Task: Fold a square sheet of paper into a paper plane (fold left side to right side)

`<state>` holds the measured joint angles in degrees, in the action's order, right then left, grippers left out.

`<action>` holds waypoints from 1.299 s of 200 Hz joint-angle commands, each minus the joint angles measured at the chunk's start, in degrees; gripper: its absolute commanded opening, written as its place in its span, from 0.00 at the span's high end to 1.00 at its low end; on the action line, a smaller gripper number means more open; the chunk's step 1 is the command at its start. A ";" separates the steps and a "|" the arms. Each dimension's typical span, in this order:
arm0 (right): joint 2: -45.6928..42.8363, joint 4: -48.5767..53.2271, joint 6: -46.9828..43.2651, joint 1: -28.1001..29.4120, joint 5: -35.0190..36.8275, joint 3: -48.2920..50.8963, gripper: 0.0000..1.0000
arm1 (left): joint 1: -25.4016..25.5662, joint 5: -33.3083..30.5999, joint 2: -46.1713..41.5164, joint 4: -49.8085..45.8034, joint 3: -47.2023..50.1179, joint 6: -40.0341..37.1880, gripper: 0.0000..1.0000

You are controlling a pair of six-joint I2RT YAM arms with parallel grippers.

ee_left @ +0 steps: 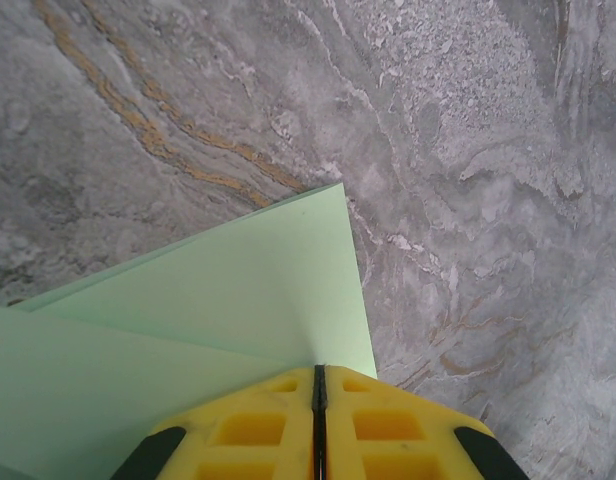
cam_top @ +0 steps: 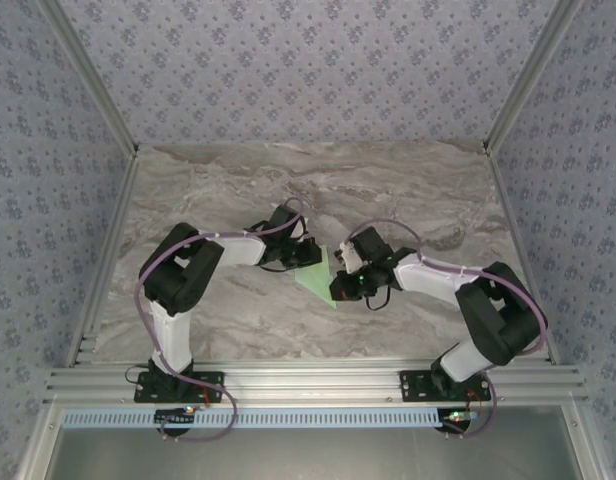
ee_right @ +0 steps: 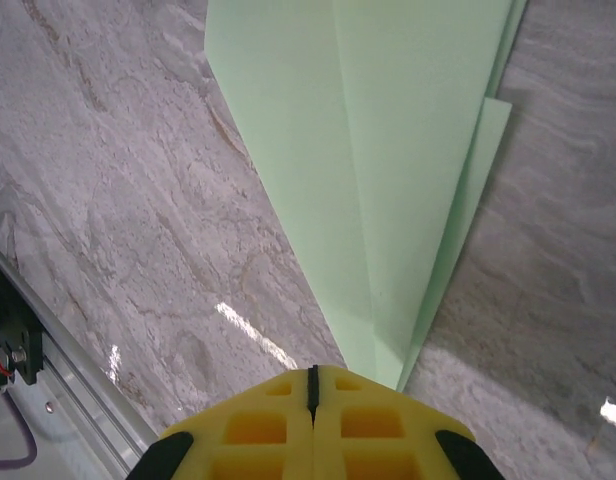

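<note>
The paper plane (cam_top: pixel 316 276) lies under the closed left gripper (ee_left: pixel 319 375) and right gripper (ee_right: pixel 311 372); the left-over-right fold appears pending, requiring aligned edges.

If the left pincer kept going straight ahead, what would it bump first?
Probably the folded green paper, right at the shut tips of the left pincer; beyond it lies the marble table.
</note>
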<state>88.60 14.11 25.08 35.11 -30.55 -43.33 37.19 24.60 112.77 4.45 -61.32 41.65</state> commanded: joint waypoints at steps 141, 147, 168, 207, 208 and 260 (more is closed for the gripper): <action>2.66 0.80 1.82 -0.36 -1.43 10.28 0.99 | -1.12 -5.53 1.67 -3.31 1.90 -0.85 0.92; 2.08 0.67 2.05 -0.32 -1.53 10.95 0.99 | -1.16 -5.53 1.66 -3.23 1.99 -0.80 0.92; -0.90 0.56 2.18 -0.40 -2.70 12.21 0.99 | -1.24 -4.63 1.09 -2.46 1.99 -0.72 0.92; -12.16 5.01 -0.31 -1.75 -0.75 10.01 0.94 | -1.19 -0.58 -4.87 -0.32 1.73 0.11 0.82; -12.41 5.16 -0.52 -1.86 -0.70 9.97 0.94 | -1.17 -0.55 -5.08 -0.32 1.82 0.10 0.81; -20.77 7.44 -4.21 -3.84 6.83 7.88 0.77 | -1.31 -3.51 -18.50 -3.72 6.74 -0.23 0.62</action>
<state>70.30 18.02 23.38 31.24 -28.36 -33.95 35.99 23.35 100.51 2.94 -57.06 41.85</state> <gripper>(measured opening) 0.206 0.362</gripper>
